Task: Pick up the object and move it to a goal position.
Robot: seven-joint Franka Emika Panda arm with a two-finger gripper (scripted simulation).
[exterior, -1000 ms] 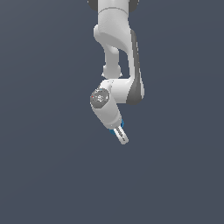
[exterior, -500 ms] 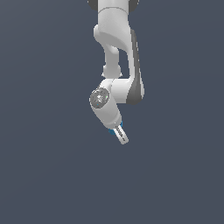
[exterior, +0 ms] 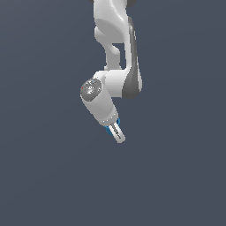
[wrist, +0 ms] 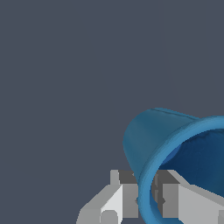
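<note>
No writing, labels, brand marks or numbers can be read anywhere in either view (all surfaces are plain and unmarked).

Object: a bright-blue cup [wrist: 148,131], thin-walled and hollow, its inside showing a darker blue. In the wrist view it is lying tilted, its open mouth turning toward the camera, the round rim [wrist: 153,183] sitting between the two pale fingers [wrist: 116,199], which are closing on it at the rim. In the exterior view only slivers of blue [exterior: 117,121] are showing beside the fingers, against the plain grey background.
</note>
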